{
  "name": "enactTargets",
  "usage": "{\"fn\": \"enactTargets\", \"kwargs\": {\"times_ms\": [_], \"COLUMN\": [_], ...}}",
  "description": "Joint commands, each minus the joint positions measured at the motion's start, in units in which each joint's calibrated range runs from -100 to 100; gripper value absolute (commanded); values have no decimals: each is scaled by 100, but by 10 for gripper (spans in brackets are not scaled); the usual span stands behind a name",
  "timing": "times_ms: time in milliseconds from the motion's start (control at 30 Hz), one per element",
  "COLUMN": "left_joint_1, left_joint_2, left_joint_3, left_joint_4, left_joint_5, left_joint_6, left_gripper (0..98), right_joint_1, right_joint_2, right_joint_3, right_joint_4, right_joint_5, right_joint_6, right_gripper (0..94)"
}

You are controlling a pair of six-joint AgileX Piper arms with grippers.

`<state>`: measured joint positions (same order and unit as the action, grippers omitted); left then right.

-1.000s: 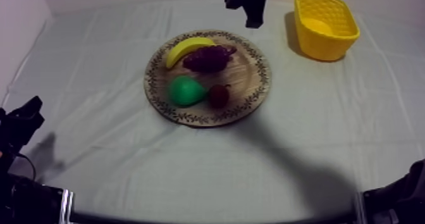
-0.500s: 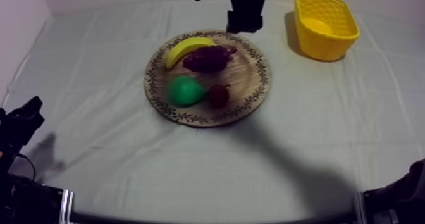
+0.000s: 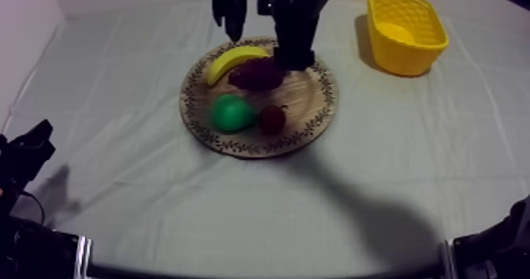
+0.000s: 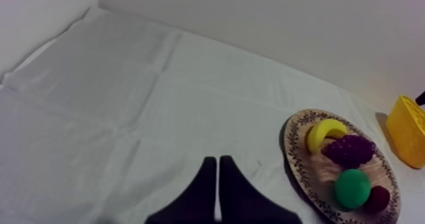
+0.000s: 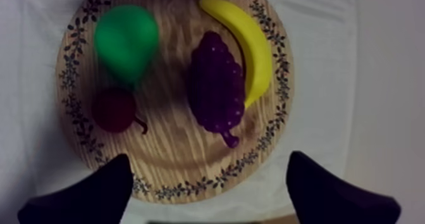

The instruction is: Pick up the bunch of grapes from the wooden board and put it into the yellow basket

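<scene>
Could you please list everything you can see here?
cloth: one, grey-white, spread under everything
wooden board: one, brown, middle of the cloth
banana: one, yellow, on the board's far side
bunch of grapes: one, purple, on the board beside the banana
pear: one, green, on the board's near side
small red fruit: one, red, on the board beside the pear
yellow basket: one, yellow, far right on the cloth
left gripper: one, black, shut, low at the left
right gripper: one, black, open, over the board

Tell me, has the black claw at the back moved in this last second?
Yes. The right claw has come down above the bunch of grapes.
</scene>
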<state>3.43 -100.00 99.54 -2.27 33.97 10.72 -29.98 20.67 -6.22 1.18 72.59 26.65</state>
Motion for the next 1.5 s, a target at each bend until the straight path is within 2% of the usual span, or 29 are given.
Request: {"fn": "enactTargets", "kwargs": {"times_ms": [0, 400, 1100, 1300, 1467], "left_joint_1": [1, 1, 1, 1, 1], "left_joint_2": [0, 0, 0, 0, 0], "left_joint_3": [1, 1, 1, 1, 1], "left_joint_4": [0, 0, 0, 0, 0], "left_joint_5": [-2, -2, -2, -2, -2], "left_joint_6": [0, 0, 0, 0, 0], "left_gripper": [0, 0, 0, 0, 0], "right_joint_1": [-5, 44, 220, 219, 224], "right_joint_2": [170, 1366, 3022, 3110, 3118], "right_joint_3": [-7, -568, -1941, -1999, -1993], "right_joint_4": [3, 73, 198, 206, 139], "right_joint_5": [-83, -530, -778, -806, -855], "right_joint_6": [-5, -58, -157, -157, -133], "right_gripper": [872, 870, 825, 738, 604]}}
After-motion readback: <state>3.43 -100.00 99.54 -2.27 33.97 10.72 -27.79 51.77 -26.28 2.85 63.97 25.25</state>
